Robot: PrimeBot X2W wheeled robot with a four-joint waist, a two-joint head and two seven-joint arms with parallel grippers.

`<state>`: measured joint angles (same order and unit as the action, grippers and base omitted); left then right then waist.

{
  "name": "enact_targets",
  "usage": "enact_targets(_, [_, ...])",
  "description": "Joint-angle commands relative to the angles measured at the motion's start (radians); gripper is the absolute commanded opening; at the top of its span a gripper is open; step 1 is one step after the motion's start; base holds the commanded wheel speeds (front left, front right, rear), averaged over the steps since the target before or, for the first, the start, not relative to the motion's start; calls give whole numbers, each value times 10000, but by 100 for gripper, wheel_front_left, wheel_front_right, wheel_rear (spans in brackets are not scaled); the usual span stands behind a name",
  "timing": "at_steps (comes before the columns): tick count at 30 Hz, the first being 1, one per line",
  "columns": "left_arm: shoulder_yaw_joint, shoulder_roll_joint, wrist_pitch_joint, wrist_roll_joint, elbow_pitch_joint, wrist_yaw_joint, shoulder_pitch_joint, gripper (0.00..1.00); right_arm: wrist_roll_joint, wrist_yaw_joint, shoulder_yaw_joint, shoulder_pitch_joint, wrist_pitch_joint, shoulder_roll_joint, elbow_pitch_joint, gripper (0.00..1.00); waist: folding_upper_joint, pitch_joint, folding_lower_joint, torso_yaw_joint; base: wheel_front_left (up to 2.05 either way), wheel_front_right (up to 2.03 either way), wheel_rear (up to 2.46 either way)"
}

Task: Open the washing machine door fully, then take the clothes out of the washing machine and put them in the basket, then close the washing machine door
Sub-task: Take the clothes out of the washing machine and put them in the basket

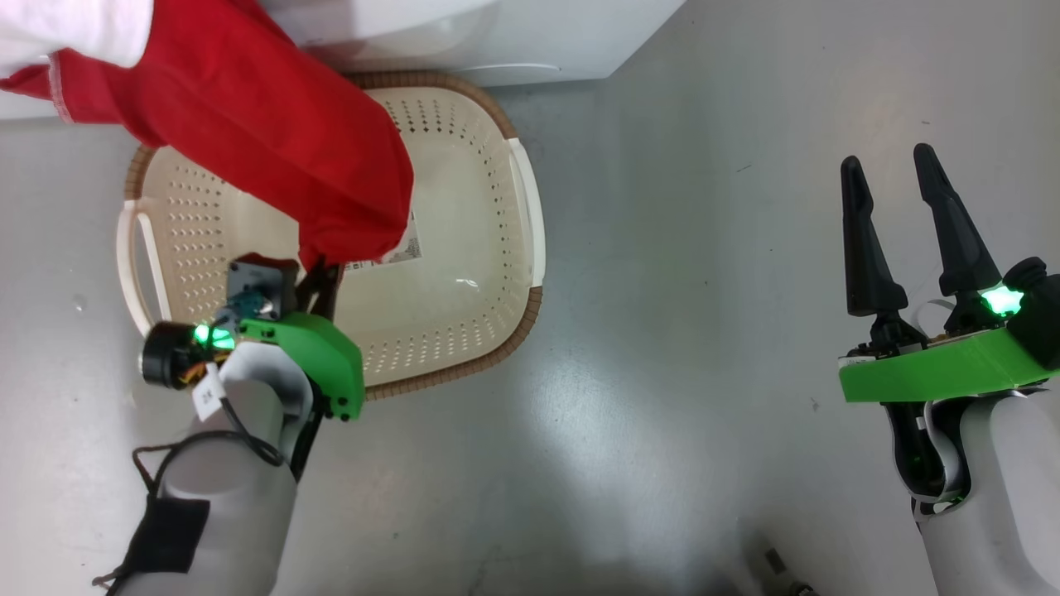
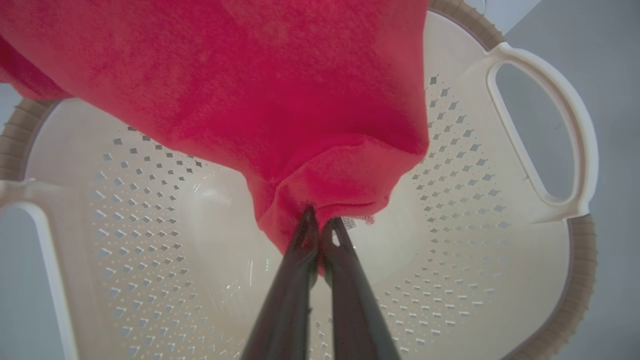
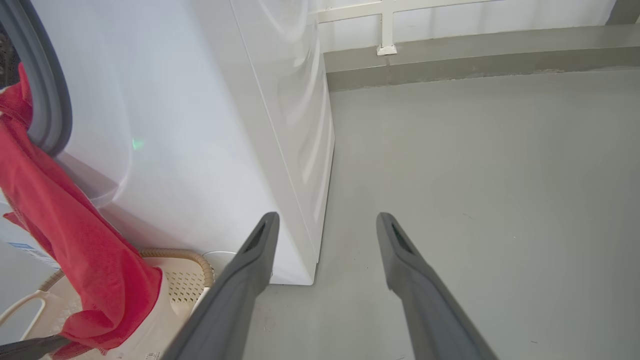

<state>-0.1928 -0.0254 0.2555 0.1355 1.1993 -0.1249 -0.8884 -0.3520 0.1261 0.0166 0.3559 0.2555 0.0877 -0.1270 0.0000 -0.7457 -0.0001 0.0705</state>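
Red clothes (image 1: 273,132) trailing from the washing machine (image 3: 200,125) at eleven o'clock down over the cream basket (image 1: 476,157), pinched in the closed left gripper (image 2: 320,220), right gripper (image 1: 888,165) spread apart at three o'clock
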Motion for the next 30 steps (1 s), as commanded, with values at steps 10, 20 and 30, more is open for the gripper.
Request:
enact_targets(10, [-2465, -251, -413, 2520, 40, -56, 256, 0, 98, 46, -230, -29, 63, -40, 250, 100, 0, -31, 1, 22, 0, 0, 0])
enact_targets(20, [-3480, -538, -39, 3787, 116, -57, -75, 100, 104, 46, -206, 7, 63, -37, 255, 100, 0, 7, 1, -40, 0, 0, 0])
enact_targets(30, [-3897, -704, 54, 4468, 206, -57, -162, 100, 108, 46, -187, -1, 63, -10, 178, 100, 0, 223, 1, -91, 0, 0, 0])
